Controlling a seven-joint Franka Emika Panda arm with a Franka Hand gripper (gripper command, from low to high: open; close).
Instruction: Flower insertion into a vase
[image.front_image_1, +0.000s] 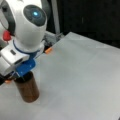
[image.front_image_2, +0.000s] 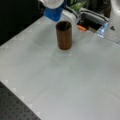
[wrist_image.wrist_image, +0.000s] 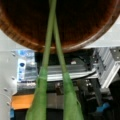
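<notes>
- Where both front views catch it, stands upright on the grey table (image.front_image_1: 82, 75) (image.front_image_2: 62, 82): the vase (image.front_image_1: 27, 88) (image.front_image_2: 64, 35), a dark reddish-brown cylinder, toward 8 o'clock in one frame and toward 12 o'clock in the other.
- Hangs directly over the vase's mouth at 9 o'clock in a front view: the gripper (image.front_image_1: 17, 72), its blue part just above the rim, fingertips hidden behind the wrist body.
- Cut off by the top edge at 12 o'clock in a front view, only a blue block and a white disc showing.
- Cannot tell how the fingers stand; none visible in any view.
- Fills the wrist view's upper half: the vase's (wrist_image.wrist_image: 60, 22) rim and dark inside.
- Run from 6 o'clock up into that opening, crossing near the rim: two green flower stems (wrist_image.wrist_image: 51, 45), thick at the bottom, thin above, upper ends lost in the dark inside.
- No blossom visible in the wrist view; the stems' lower parts run off the frame.
- Lies near the table's far edge: a small orange object (image.front_image_1: 48, 50) (image.front_image_2: 81, 28), too blurred to name.
</notes>
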